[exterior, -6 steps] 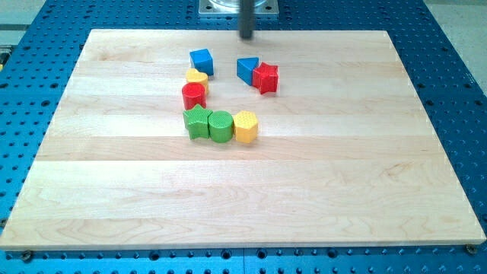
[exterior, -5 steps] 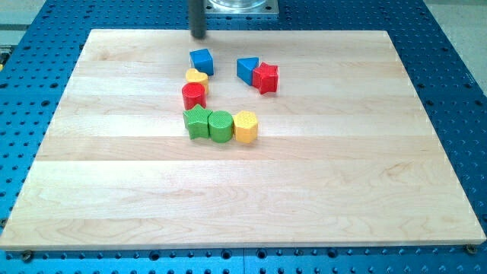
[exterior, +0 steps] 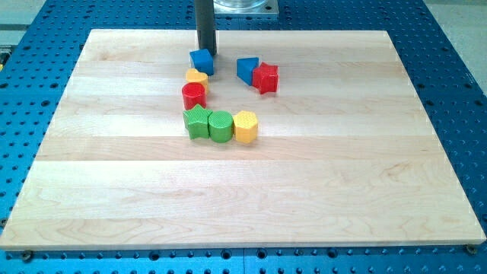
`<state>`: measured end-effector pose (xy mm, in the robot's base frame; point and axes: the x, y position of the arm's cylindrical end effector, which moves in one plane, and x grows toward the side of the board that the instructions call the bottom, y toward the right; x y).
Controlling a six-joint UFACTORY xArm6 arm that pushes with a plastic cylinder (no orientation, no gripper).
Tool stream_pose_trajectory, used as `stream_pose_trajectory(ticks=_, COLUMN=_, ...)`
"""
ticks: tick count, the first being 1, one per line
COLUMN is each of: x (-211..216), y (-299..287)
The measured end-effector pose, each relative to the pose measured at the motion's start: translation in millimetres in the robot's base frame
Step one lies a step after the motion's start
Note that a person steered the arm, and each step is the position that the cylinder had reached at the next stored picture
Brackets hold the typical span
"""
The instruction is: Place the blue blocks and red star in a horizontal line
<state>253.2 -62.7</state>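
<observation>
My tip (exterior: 205, 54) stands at the top edge of the blue cube (exterior: 202, 62), touching or nearly touching it. To the right, a blue triangular block (exterior: 246, 69) sits against the red star (exterior: 265, 78); the star is on the triangle's right and slightly lower. The blue cube lies about level with the blue triangle, with a gap between them.
A yellow block (exterior: 196, 76) touches the blue cube from below, with a red cylinder (exterior: 193, 95) under it. Lower, a green star (exterior: 198, 122), a green cylinder (exterior: 221, 125) and a yellow hexagonal block (exterior: 246, 126) form a row. The wooden board (exterior: 304, 175) lies on a blue perforated table.
My tip moved from the top centre of the board leftward, then level to the top edge of the blue cube. No block has visibly moved.
</observation>
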Motion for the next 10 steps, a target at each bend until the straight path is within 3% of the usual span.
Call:
stream_pose_trajectory(ticks=3, x=16.6, y=-28.4)
stream_pose_trajectory(ticks=7, x=23.9, y=6.3)
stream_pose_trajectory(ticks=8, x=1.4, y=28.3)
stream_pose_trajectory(ticks=9, x=-1.5, y=90.9)
stream_pose_trajectory(ticks=10, x=23.6, y=142.6)
